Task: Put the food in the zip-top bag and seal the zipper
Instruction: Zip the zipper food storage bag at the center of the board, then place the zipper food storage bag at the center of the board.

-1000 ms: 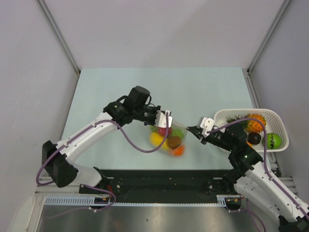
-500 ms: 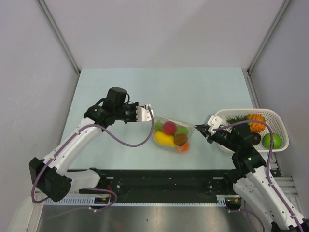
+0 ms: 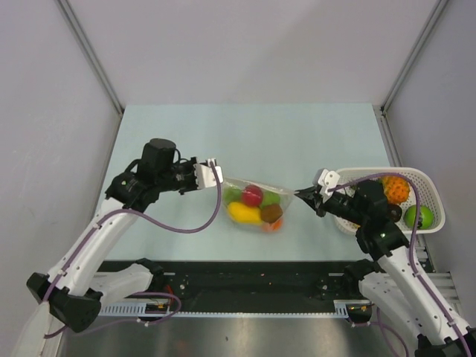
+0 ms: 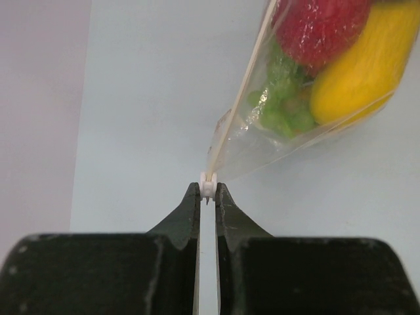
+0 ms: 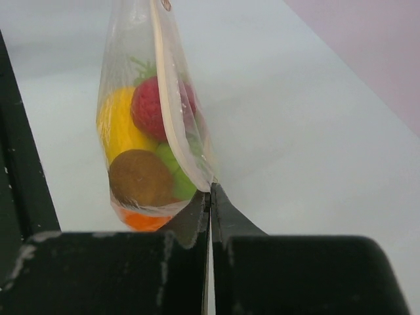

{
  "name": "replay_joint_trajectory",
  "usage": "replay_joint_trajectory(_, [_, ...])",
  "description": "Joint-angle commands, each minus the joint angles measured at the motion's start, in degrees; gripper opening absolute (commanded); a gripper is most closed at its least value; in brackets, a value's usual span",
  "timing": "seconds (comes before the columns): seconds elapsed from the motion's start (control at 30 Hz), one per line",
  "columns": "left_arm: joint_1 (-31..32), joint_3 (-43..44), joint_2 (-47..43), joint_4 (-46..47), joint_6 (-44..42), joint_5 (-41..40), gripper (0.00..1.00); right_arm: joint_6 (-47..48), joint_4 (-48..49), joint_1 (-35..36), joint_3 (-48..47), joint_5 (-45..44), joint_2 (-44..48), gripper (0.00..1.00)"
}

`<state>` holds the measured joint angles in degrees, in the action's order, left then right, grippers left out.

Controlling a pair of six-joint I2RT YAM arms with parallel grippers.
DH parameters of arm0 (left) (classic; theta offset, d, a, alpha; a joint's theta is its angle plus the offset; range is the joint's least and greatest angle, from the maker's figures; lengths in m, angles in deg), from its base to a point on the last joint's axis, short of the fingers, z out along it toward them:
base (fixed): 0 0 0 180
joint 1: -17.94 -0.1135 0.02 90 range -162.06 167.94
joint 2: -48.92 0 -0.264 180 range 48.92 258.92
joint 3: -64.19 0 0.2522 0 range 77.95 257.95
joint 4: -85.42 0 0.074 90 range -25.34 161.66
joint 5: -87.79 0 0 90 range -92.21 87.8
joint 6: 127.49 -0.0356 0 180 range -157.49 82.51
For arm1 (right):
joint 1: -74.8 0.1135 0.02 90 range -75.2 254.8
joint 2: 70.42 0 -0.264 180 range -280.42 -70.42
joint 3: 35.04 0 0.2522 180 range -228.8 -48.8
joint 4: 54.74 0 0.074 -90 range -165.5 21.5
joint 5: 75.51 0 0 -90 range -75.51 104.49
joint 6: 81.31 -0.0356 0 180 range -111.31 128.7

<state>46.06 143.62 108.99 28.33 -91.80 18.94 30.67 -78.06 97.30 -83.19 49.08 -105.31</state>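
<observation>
The zip-top bag (image 3: 256, 202) hangs stretched between my two grippers above the table. It holds the food: a red piece (image 3: 253, 195), a yellow mango (image 3: 242, 213), a brown piece (image 3: 271, 213), green and orange pieces. My left gripper (image 3: 219, 177) is shut on the small white slider (image 4: 209, 184) at the left end of the zipper (image 4: 246, 79). My right gripper (image 3: 301, 193) is shut on the bag's right corner (image 5: 209, 184). In the right wrist view the zipper strip (image 5: 164, 98) runs away from the fingertips, with brown (image 5: 140, 177), red (image 5: 149, 108) and yellow (image 5: 115, 121) pieces beside it.
A white slotted basket (image 3: 431, 195) stands at the right edge behind my right arm, holding an orange knobbly fruit (image 3: 396, 188), a green fruit (image 3: 419, 216) and a dark piece (image 3: 392, 212). The table's black front rail (image 3: 245, 271) runs below the bag.
My left gripper has slid left along the bag's top edge, away from the right gripper. The bag has stretched out flatter and moved slightly left. The right gripper shifted a little right.
</observation>
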Motion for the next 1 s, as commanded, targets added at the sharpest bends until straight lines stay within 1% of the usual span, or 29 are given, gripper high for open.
replay_joint_trajectory(0.0, [-1.3, 3.9, -3.6, -1.4, 5.7, -1.8, 0.0, -3.4, 1.6, 2.5, -5.9, -1.6, -4.4, 0.0])
replay_joint_trajectory(0.1, [-1.3, 1.4, -3.6, 0.6, 6.1, -3.9, 0.0, -3.4, 4.5, 2.1, -7.2, -2.1, -9.6, 0.0])
replay_joint_trajectory(0.13, [-1.4, 0.1, -2.8, 2.4, 6.3, -5.5, 0.0, -3.7, 5.6, 1.9, -7.4, -2.1, -13.6, 0.0])
replay_joint_trajectory(0.2, [-1.4, -0.7, -0.8, 4.9, 7.6, -7.5, 0.0, -4.1, 6.9, 0.9, -9.3, -1.7, -18.8, 0.0])
replay_joint_trajectory(0.23, [-1.6, -1.1, 1.8, 6.8, 8.0, -9.0, 0.0, -5.1, 7.4, 0.4, -9.9, -1.7, -24.3, 0.0])
replay_joint_trajectory(0.33, [-2.9, -0.7, 6.3, 9.4, 9.6, -10.2, 0.0, -6.6, 9.3, -1.9, -13.3, -0.8, -32.5, 0.0])
replay_joint_trajectory(0.37, [-3.4, -0.2, 9.1, 11.7, 11.0, -10.2, 0.0, -6.7, 11.2, -2.2, -14.4, -0.8, -37.1, 0.0])
replay_joint_trajectory(0.4, [-3.9, 0.1, 10.8, 13.4, 11.8, -10.2, 0.0, -6.8, 11.7, -2.5, -15.4, -1.1, -39.6, 0.0])
replay_joint_trajectory(0.57, [-6.5, 4.0, 21.1, 21.9, 17.5, -11.6, 0.04, -5.8, 18.6, -2.7, -19.1, -3.7, -49.2, 0.01])
replay_joint_trajectory(0.63, [-7.5, 7.8, 26.8, 22.3, 19.3, -11.6, 0.05, -5.5, 18.8, -2.9, -21.3, -5.1, -52.4, 0.01])
replay_joint_trajectory(0.67, [-7.9, 9.2, 28.5, 22.2, 21.1, -11.5, 0.06, -5.5, 17.7, -3.1, -24.8, -5.3, -53.8, 0.06])
replay_joint_trajectory(0.7, [-8.3, 10.5, 31.5, 21.7, 22.0, -11.4, 0.07, -5.5, 16.9, -3.4, -26.7, -5.0, -57.0, 0.08])
replay_joint_trajectory(0.73, [-9.0, 12.6, 32.5, 21.4, 22.9, -11.0, 0.08, -5.8, 15.7, -3.9, -28.9, -4.7, -58.5, 0.09])
replay_joint_trajectory(0.77, [-9.3, 13.4, 33.3, 21.1, 24.5, -10.5, 0.1, -6.2, 13.8, -4.0, -32.4, -4.6, -59.8, 0.15])
replay_joint_trajectory(0.8, [-9.6, 14.1, 34.2, 20.7, 25.2, -10.5, 0.11, -6.5, 12.9, -4.3, -34.2, -4.1, -61.9, 0.19])
replay_joint_trajectory(0.83, [-10.1, 14.9, 34.2, 20.4, 26.5, -10.3, 0.14, -6.4, 10.9, -4.7, -35.8, -3.7, -62.6, 0.33])
replay_joint_trajectory(0.87, [-10.4, 15.1, 33.9, 20.0, 27.1, -10.0, 0.26, -6.5, 10.2, -4.8, -38.4, -3.7, -63.1, 0.43])
replay_joint_trajectory(0.9, [-10.5, 15.2, 33.5, 19.8, 27.7, -9.4, 0.32, -7.1, 9.9, -5.0, -39.3, -3.7, -63.1, 0.54])
replay_joint_trajectory(0.93, [-10.7, 15.1, 31.8, 18.9, 28.4, -8.9, 0.38, -7.8, 9.9, -5.4, -39.8, -3.7, -62.8, 0.7])
replay_joint_trajectory(0.97, [-10.8, 15.0, 30.8, 18.6, 29.1, -8.7, 0.57, -8.3, 8.1, -5.8, -40.2, -3.7, -62.2, 0.75])
